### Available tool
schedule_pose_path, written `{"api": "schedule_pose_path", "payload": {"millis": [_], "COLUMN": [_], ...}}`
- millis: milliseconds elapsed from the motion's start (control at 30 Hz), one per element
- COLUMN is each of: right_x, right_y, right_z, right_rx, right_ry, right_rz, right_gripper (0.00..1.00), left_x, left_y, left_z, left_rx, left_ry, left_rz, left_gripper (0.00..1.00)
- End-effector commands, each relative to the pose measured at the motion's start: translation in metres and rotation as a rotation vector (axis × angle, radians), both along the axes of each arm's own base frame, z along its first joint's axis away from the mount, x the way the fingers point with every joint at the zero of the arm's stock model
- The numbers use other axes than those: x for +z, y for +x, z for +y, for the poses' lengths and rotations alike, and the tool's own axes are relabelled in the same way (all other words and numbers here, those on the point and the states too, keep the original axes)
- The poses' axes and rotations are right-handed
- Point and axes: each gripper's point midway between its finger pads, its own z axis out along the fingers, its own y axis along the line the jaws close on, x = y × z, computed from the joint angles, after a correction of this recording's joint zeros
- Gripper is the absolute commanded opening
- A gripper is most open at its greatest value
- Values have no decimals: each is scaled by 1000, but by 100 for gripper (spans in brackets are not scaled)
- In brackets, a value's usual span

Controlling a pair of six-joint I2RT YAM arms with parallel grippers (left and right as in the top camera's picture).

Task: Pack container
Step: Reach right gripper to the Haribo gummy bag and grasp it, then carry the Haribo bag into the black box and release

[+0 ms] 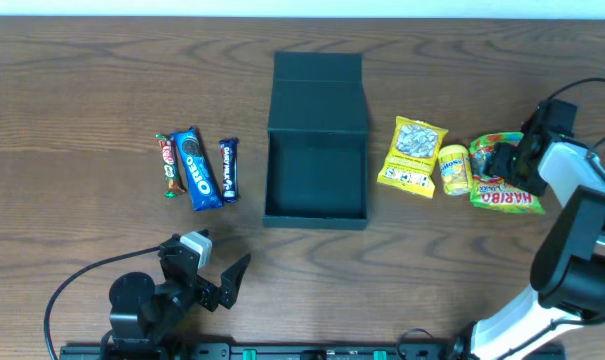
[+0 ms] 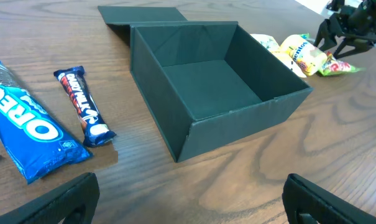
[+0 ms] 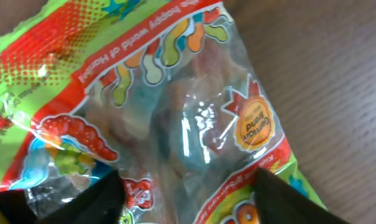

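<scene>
The dark teal container (image 1: 316,218) stands open and empty at the table's middle, its flap lid laid back; the left wrist view shows its front wall (image 2: 237,127). My left gripper (image 1: 207,262) is open and empty near the front edge, short of the box (image 2: 189,199). My right gripper (image 1: 504,160) is open, its fingers spread low over a green-and-red Haribo gummy bag (image 1: 507,195) at the right. The bag fills the right wrist view (image 3: 175,106) between the fingertips (image 3: 188,199). I cannot tell whether the fingers touch it.
Left of the box lie a blue Oreo pack (image 1: 196,167), a dark blue chocolate bar (image 1: 228,170) and a small red-green bar (image 1: 168,163). Right of it lie a yellow snack packet (image 1: 412,155) and a yellow candy roll (image 1: 454,168).
</scene>
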Motion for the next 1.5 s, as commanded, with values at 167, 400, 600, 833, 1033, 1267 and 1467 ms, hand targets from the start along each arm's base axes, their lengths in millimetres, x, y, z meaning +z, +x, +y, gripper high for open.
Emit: {"api": "schedule_pose_path", "payload": {"millis": [167, 400, 600, 833, 1033, 1267, 1467], "right_x": [-26, -1, 89, 194, 242, 230, 196], "right_y": [-13, -7, 21, 34, 27, 17, 5], "right_z": [6, 5, 8, 47, 146, 280, 360], "right_rx": [-28, -54, -28, 65, 176, 283, 265], "right_ry": [49, 64, 84, 153, 317, 328, 388], "right_rz": [71, 63, -61, -291, -387, -330, -256], "right_gripper": [34, 13, 1, 1, 2, 1, 1], "left_x": [-7, -7, -7, -7, -7, -7, -7], "left_y": [-1, -1, -1, -1, -1, -1, -1], "left_z": [-1, -1, -1, -1, -1, -1, -1], "left_rx": [-5, -5, -5, -5, -5, -5, -5], "left_ry": [-11, -10, -10, -10, -10, -10, -10], "left_rz": [23, 23, 23, 23, 23, 23, 23], "left_gripper": [95, 95, 95, 95, 95, 95, 95]}}
